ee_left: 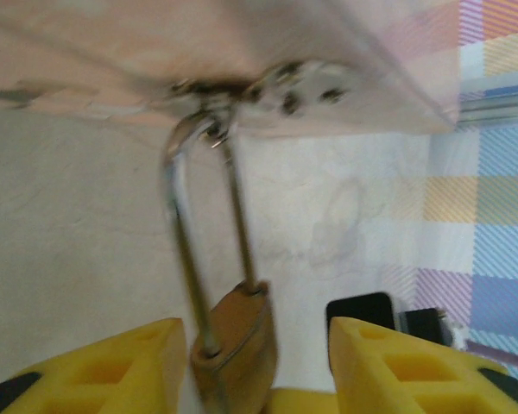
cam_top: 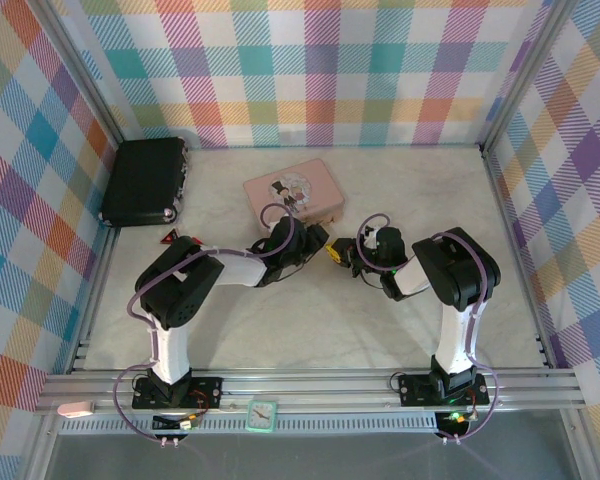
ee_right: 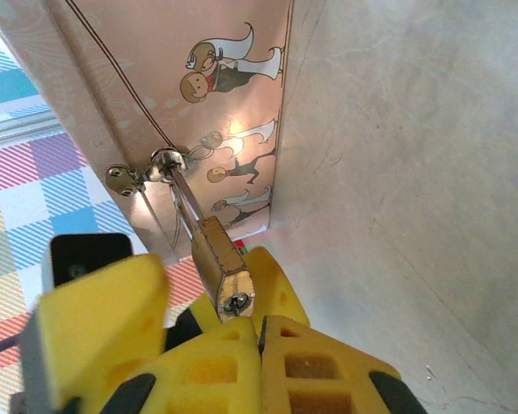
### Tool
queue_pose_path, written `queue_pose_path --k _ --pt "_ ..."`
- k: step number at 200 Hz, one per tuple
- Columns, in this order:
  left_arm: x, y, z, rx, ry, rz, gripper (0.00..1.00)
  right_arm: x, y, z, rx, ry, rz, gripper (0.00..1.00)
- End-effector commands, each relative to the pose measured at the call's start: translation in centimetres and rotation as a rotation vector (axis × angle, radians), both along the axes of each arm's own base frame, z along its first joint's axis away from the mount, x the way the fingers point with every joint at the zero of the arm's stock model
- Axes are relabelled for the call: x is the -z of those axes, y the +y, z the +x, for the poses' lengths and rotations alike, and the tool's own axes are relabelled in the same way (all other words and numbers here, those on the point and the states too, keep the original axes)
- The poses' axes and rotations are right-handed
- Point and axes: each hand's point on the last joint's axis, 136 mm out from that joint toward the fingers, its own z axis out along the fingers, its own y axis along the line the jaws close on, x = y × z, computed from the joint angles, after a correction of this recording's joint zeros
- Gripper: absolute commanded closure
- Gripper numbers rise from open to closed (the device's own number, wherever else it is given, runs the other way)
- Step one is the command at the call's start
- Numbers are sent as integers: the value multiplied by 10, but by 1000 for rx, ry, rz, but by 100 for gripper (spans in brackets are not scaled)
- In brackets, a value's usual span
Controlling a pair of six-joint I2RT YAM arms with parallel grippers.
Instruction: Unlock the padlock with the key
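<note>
Hanging by its shackle (ee_left: 180,224) from the hasp (ee_right: 160,168) of the shut pink tin (ee_right: 155,86), the padlock (ee_right: 217,259) sits between the spread fingers (ee_left: 388,362) of the left end effector (ee_left: 252,345). The right end effector (ee_right: 259,349) is clenched just under the keyhole (ee_right: 236,302), over the counter (ee_right: 414,172).

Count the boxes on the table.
2. The black case lies at the far left against the wall; the pink tin lies near the middle, toward the back. Anything smaller could be hidden.

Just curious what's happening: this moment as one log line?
left gripper open astride padlock | padlock hooked to pink tin | right gripper near keyhole
</note>
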Motion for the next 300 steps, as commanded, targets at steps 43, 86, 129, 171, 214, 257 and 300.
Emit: queue_pose_path --k 43,86,129,171,214,257,300 --pt "4 -3 7 -14 -3 34 66 -15 8 -5 -40 -35 11 100" --pt "4 -4 16 -36 -18 35 71 -18 10 -5 -54 -36 14 100" --pt "1 -4 15 -35 -27 14 100 -16 12 -1 -70 -60 0 100" --pt "-15 -5 8 -14 -36 -32 100 -15 14 7 -166 -170 -41 100" --pt "-41 -7 2 4 -57 -99 100 -15 10 11 -227 -254 -132 100" --pt "-58 -6 -1 5 -70 -146 100 -11 -2 17 -200 -250 -160 100" --pt "-63 -8 0 -1 -87 -175 100 -3 -3 20 -149 -162 -93 100"
